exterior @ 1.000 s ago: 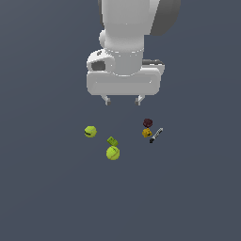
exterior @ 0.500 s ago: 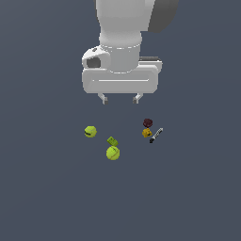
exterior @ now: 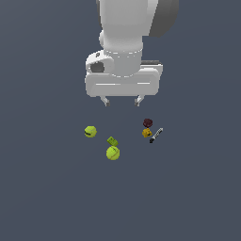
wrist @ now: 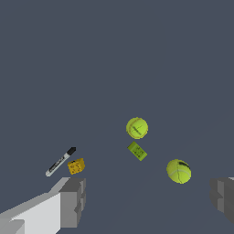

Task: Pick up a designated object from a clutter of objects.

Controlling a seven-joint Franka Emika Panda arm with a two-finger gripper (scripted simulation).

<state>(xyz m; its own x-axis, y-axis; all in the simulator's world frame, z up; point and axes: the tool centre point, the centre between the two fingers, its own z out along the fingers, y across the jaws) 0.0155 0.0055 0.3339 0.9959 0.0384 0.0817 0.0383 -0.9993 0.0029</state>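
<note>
The designated object (exterior: 148,123), a small dark maroon roundish thing, lies on the dark floor just beyond the orange lump (exterior: 147,133). It sits at the exterior view's right end of the clutter of objects. My gripper (exterior: 122,101) hangs open and empty above the floor, up and to the exterior view's left of it, touching nothing. In the wrist view the gripper (wrist: 148,201) shows two grey fingers (wrist: 73,203) set wide apart. The orange lump (wrist: 76,166) shows beside one finger, while the maroon object is hidden.
A black-and-white marker (exterior: 156,135) lies right next to the orange lump. Two yellow-green balls (exterior: 90,132) (exterior: 113,153) and a small green block (exterior: 112,140) lie to the exterior view's left of them. All rest on a plain dark floor.
The hand has shifted slightly back to the exterior view's right. Its fingers stay open. None of the objects has moved.
</note>
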